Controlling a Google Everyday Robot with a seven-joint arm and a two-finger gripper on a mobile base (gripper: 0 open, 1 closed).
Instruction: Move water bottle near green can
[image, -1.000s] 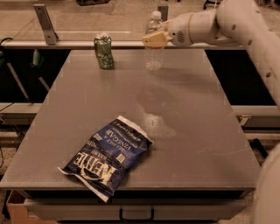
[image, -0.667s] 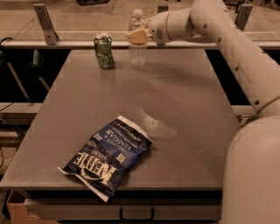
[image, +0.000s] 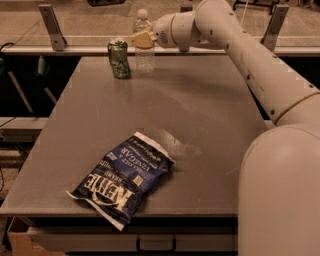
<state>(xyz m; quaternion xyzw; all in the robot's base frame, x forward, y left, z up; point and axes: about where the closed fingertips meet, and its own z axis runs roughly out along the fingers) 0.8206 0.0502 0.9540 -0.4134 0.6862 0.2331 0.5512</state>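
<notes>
The water bottle (image: 145, 59) stands upright at the far end of the desk (image: 205, 110), just beside the green can (image: 119, 60) and not touching it. The gripper (image: 142, 39) is clamped around the bottle's upper body, below the white cap. The white arm (image: 250, 55) reaches in across the desk's far corner. Near the front edge lies a dark blue chip bag (image: 122, 182).

The white arm (image: 260, 70) rises from the lower right and reaches diagonally up and left, with its elbow bent. Its rounded wrist (image: 172, 31) lies level and points left. The gripper (image: 141, 39) sits high in the view, left of centre, its tan fingers (image: 146, 36) clasped around the bottle (image: 145, 57) at label height.
</notes>
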